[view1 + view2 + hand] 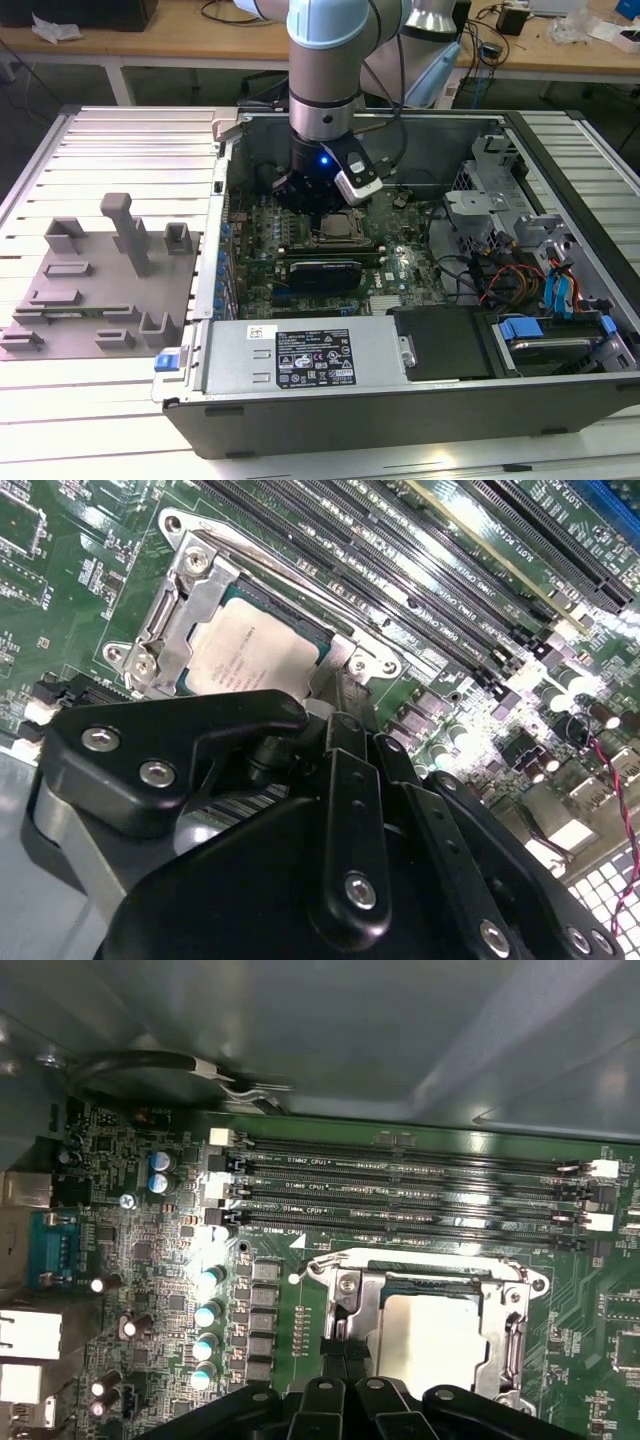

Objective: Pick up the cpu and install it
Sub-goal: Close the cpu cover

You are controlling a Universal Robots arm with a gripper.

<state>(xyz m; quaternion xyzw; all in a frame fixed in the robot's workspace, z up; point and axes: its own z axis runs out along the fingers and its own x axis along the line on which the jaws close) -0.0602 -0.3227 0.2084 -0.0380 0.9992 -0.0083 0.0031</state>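
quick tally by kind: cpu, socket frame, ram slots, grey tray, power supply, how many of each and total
cpu: 1
socket frame: 1
memory slots: 8
grey fixture tray: 1
power supply: 1
total: 12

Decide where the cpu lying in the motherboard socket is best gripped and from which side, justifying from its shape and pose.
Grip the cpu by two opposite thin edges, coming straight down from above. It lies flat, silvery top up, so only that face is open. The socket's metal frame borders it, its bars along two sides; the other pair of edges is probably freer.
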